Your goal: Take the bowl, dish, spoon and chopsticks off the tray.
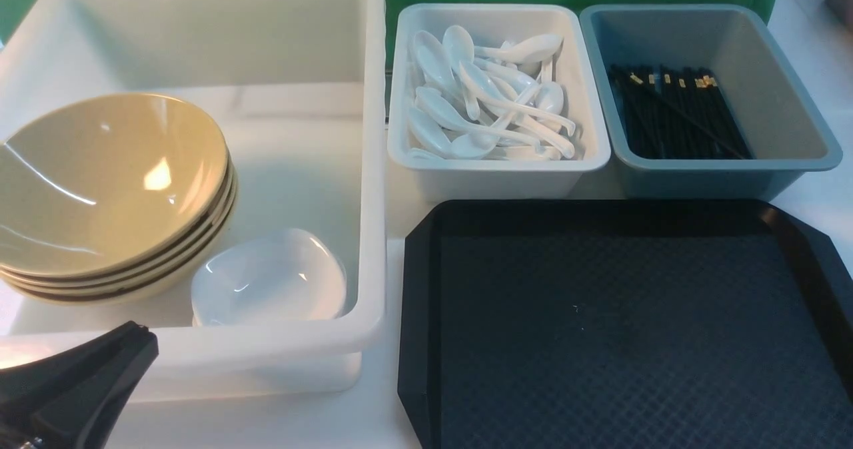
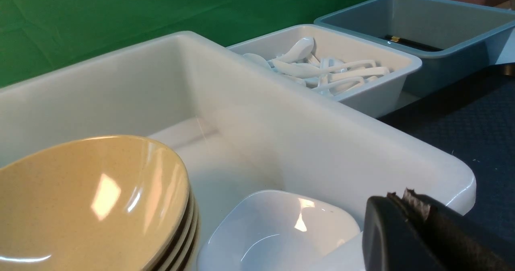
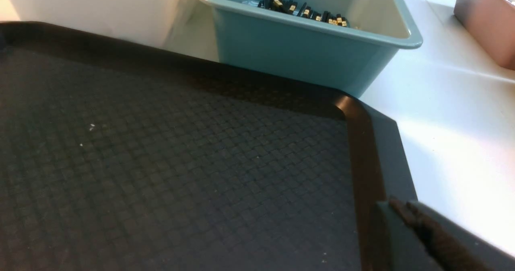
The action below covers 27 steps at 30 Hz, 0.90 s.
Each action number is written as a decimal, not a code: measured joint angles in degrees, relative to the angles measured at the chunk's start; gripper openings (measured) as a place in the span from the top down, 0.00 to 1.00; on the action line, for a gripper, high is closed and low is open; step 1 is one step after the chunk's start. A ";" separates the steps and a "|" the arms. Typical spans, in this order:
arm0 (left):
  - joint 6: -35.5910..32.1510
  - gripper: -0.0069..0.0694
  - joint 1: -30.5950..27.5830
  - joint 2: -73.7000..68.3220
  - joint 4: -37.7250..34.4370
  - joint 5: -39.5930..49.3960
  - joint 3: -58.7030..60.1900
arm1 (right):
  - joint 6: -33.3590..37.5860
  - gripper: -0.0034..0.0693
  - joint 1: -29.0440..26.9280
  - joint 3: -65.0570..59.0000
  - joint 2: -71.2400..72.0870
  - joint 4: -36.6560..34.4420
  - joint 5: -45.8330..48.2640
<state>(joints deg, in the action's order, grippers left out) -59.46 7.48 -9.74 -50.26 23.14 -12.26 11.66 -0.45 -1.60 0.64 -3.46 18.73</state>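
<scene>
tray [image 1: 620,329]: black plastic, matt, diamond-textured
bowls [image 1: 100,182]: glossy tan, faintly speckled
spoons [image 1: 490,99]: glossy white
large tub [image 1: 373,169]: smooth white plastic, left of tray
chopsticks [image 1: 673,112]: black, gold bands

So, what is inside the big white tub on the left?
The big white tub holds a stack of tan bowls, about four by their rims, and beside it small white dishes. The stacks hide the tub floor beneath them, and the number of dishes is unclear.
</scene>
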 joint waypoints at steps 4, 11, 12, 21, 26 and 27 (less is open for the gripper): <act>1.01 0.92 -0.06 3.61 5.70 -2.49 2.85 | 0.00 0.85 0.00 0.00 0.00 0.00 0.00; 34.45 0.92 -3.67 10.34 31.02 -12.32 10.86 | 0.00 0.84 0.00 0.00 0.00 0.00 0.00; 37.58 0.92 -4.04 10.40 33.28 -12.37 11.59 | 0.00 0.84 0.00 0.00 0.00 0.00 0.00; 55.86 0.92 -4.65 10.51 46.20 -4.51 13.66 | 0.00 0.82 0.00 0.00 0.00 0.00 0.00; 55.48 0.92 -4.58 10.51 46.26 -4.51 13.66 | 0.00 0.82 0.00 0.00 0.00 0.00 0.00; 55.48 0.92 -4.58 10.51 46.26 -4.51 13.66 | 0.00 0.82 0.00 0.00 0.00 0.00 0.00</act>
<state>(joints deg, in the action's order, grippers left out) -3.97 2.91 0.77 -4.00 18.63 1.40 11.66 -0.45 -1.60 0.64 -3.46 18.73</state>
